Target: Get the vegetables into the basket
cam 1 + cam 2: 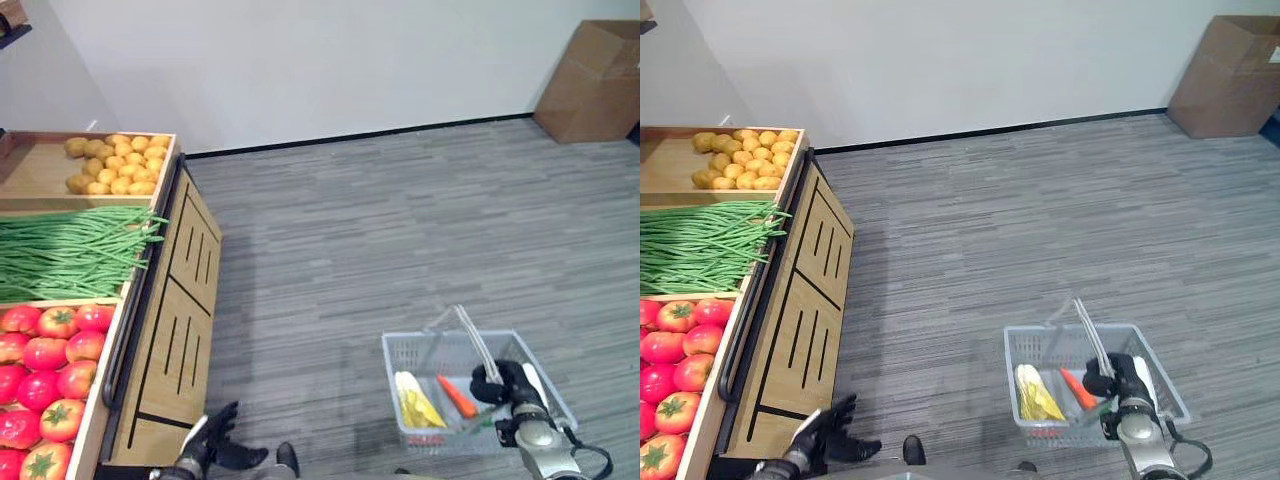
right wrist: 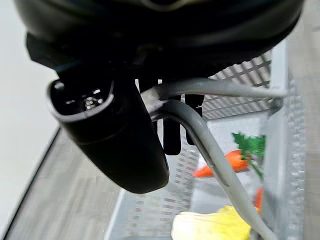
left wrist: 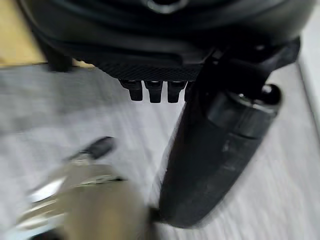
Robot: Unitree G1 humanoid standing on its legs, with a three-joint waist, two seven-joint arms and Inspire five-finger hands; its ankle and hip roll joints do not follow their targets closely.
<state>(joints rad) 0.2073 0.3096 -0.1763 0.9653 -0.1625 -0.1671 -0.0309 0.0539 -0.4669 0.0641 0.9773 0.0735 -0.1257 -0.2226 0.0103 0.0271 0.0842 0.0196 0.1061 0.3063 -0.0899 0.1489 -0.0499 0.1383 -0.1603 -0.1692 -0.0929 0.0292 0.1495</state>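
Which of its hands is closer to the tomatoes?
The left hand: it hangs open beside the stand, just right of the tomatoes. The right hand is far across the floor, gripping the basket handle.

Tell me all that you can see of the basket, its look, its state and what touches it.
The basket is grey, rectangular, seemingly plastic, with mesh walls. It shows above the grey floor, to the right of the wooden stand, roughly level. Two thin grey handles are raised together, and the right hand is curled round them. Inside lie a carrot with green leaves and a yellowish leafy vegetable; something red shows at the near wall, too small to tell.
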